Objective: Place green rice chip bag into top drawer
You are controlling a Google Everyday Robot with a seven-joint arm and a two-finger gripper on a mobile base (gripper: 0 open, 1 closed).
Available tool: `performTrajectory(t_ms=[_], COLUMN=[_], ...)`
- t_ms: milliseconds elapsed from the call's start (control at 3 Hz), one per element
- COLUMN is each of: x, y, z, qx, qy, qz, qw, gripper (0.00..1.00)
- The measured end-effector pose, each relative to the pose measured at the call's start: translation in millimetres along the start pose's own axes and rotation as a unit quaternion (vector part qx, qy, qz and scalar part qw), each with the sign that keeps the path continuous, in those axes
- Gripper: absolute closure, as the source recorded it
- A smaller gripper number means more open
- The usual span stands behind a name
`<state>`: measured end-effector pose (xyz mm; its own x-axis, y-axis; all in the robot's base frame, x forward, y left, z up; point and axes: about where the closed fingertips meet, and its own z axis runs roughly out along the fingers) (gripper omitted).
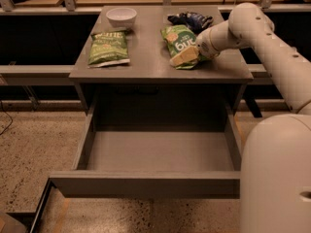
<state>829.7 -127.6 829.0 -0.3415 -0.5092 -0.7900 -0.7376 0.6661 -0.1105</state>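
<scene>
The green rice chip bag [178,40], bright green with white lettering, lies flat on the right part of the grey table [146,68]. My gripper [185,56] reaches in from the right and rests on the bag's near right corner, covering it. The top drawer [146,184] is pulled fully open below the table. Its plain grey front panel faces me and nothing shows inside it.
A duller olive-green bag [109,47] lies on the table's left part. A white bowl [121,16] stands behind it. A dark blue shiny bag [190,19] lies behind the bright green bag. My white arm [272,47] and base [277,178] fill the right side.
</scene>
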Motion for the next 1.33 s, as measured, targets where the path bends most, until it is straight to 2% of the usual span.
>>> performTrajectory(t_ms=[333, 1333], x=[-0.7, -1.6], y=[-0.1, -0.1], z=[-0.5, -1.2], qx=[0.0, 0.0], qy=[0.0, 0.0], qz=[0.0, 0.0], qw=[1.0, 1.0], gripper=[1.0, 1.0])
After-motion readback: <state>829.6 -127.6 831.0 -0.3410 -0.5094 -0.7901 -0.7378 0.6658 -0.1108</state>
